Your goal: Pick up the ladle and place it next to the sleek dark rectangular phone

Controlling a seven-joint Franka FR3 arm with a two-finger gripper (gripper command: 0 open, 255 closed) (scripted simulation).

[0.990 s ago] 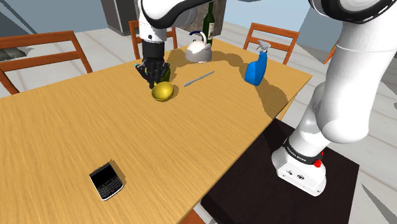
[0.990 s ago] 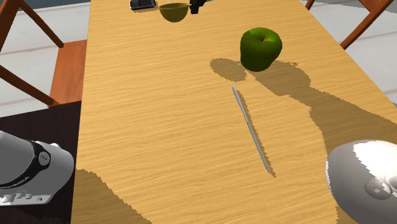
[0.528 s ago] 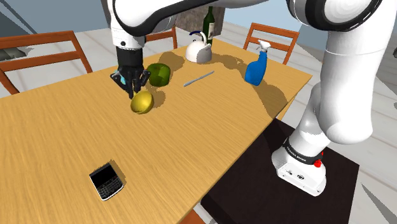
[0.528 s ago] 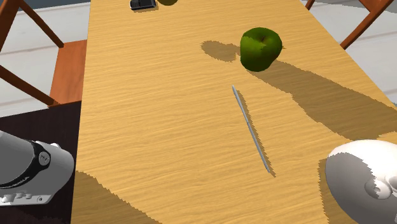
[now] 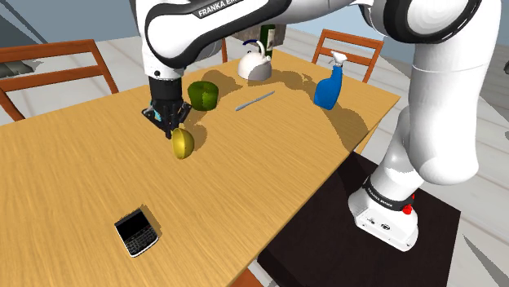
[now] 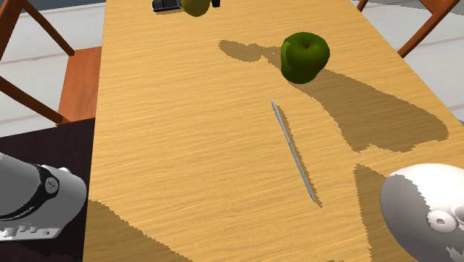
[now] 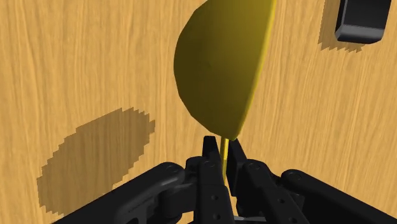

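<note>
The arm (image 5: pixel 214 18), lettered FRANKA, has its gripper (image 5: pixel 168 122) clamped on the yellow ladle's (image 5: pixel 183 143) thin handle, bowl hanging above the wooden table (image 5: pixel 261 179), well apart from the phone (image 5: pixel 135 232); chairs (image 5: pixel 57 69) around.

On your bench (image 5: pixel 269 179): one yellow ladle (image 5: pixel 183 144), one dark phone (image 5: pixel 135 232), one green apple (image 5: pixel 201 95), one white kettle (image 5: pixel 254 65), one blue spray bottle (image 5: pixel 329 88), one dark bottle (image 5: pixel 268 39) and one thin grey utensil (image 5: pixel 255 101). You can count at least two chairs (image 5: pixel 349 38), one arm (image 5: pixel 440 122) and one claw (image 5: pixel 174 130).
</note>
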